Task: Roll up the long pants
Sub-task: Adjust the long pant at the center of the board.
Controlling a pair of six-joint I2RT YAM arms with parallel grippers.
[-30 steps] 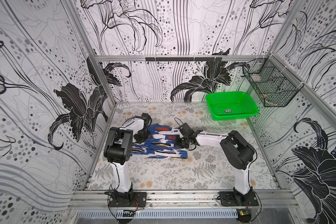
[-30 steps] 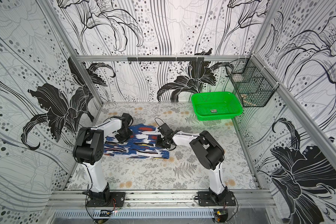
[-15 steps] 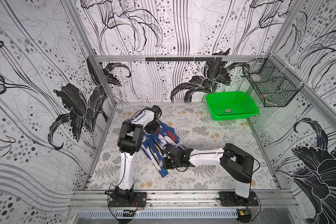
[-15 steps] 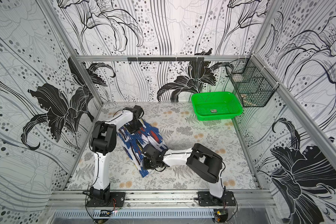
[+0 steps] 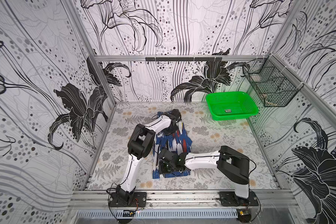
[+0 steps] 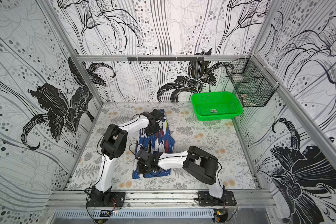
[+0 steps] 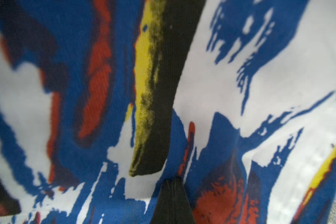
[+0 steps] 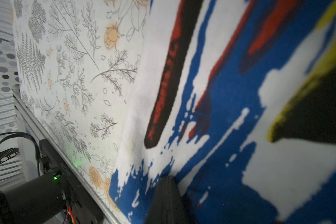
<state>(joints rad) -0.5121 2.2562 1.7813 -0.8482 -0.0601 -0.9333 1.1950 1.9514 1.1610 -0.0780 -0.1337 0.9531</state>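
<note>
The long pants, folded into a narrow strip of blue, white, black, red and yellow print, lie lengthwise from front to back mid-table. My left gripper is shut at their far end. In the left wrist view its closed tip pinches puckered fabric. My right gripper is shut at the near end. The right wrist view shows its tip pressed into the cloth close to the near corner.
A green basket stands at the back right of the floral table. A black wire basket hangs on the right wall. The front rail runs close to the pants' near edge.
The pants have swung from lying crosswise to lying front to back. The left gripper went to the far end with them and the right gripper came to the front.
</note>
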